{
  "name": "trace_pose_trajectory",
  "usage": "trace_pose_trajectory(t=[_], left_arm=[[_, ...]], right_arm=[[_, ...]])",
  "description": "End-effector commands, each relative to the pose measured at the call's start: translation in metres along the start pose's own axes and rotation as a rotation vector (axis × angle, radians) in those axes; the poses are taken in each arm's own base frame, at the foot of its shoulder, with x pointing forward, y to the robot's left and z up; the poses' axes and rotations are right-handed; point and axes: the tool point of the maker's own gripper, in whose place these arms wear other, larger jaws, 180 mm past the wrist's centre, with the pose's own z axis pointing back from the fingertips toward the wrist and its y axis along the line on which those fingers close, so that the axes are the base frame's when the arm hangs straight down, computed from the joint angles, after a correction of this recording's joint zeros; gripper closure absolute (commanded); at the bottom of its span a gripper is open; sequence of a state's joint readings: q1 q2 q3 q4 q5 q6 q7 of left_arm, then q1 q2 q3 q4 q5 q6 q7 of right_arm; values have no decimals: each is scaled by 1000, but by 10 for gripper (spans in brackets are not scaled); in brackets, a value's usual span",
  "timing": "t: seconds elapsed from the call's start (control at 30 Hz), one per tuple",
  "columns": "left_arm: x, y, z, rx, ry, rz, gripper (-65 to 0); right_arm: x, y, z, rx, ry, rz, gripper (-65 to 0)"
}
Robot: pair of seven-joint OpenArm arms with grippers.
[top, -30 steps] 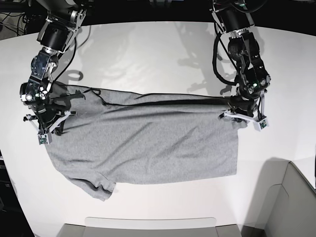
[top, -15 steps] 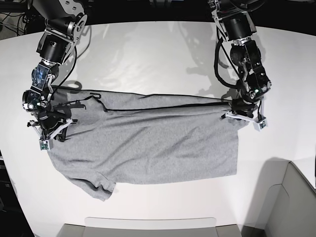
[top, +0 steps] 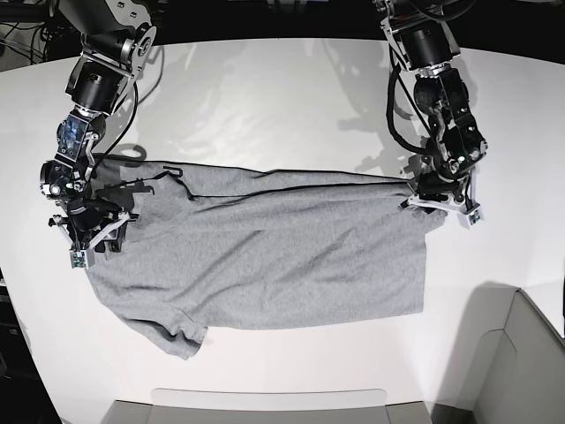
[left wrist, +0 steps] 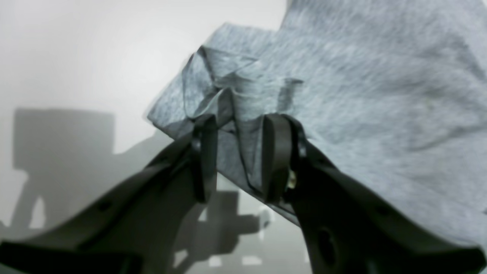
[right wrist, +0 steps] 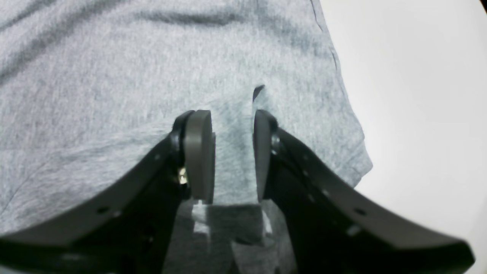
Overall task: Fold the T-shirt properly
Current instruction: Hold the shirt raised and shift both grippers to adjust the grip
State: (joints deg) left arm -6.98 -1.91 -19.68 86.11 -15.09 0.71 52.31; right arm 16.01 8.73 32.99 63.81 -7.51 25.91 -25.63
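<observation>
The heather-grey T-shirt lies spread on the white table, folded lengthwise, with one sleeve sticking out at the lower left. My left gripper is at the shirt's upper right corner. In the left wrist view the left gripper is open, and a crumpled fold of the T-shirt stands loose between its fingers. My right gripper is at the shirt's left end. In the right wrist view the right gripper is open just above the flat T-shirt.
A grey bin stands at the lower right corner. A shallow grey tray runs along the table's front edge. Dark cables hang beside the arm at the left.
Both grippers have opened and let go of the shirt's upper edge, which now rests slack on the table. Both arms shifted slightly.
</observation>
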Motion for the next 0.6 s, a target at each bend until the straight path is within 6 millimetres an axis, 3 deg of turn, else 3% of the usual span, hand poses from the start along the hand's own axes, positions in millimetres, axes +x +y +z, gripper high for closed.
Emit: trace_pose_trajectory(t=[0.0,0.1,0.2,0.43,0.57], left_arm=[[30,-7,9,-18,-93,-8,-213],[44,-11,19,-29,-143,-15,-213],[53,-1,21,-6,-163,-36,-213],[44,22,8,37,-104,-61,-215],[34,20,8,7,-82,-115,-232]], right_arm=[[29,-11,4,-23,-83,2,-197],[29,-11,4,-22,-82,1,-197],[29,-11,4,-22,-82,1,-197],[28,-11,4,-23,-80,2,-197],[27,-11,4,-23,-77,-1,-197]])
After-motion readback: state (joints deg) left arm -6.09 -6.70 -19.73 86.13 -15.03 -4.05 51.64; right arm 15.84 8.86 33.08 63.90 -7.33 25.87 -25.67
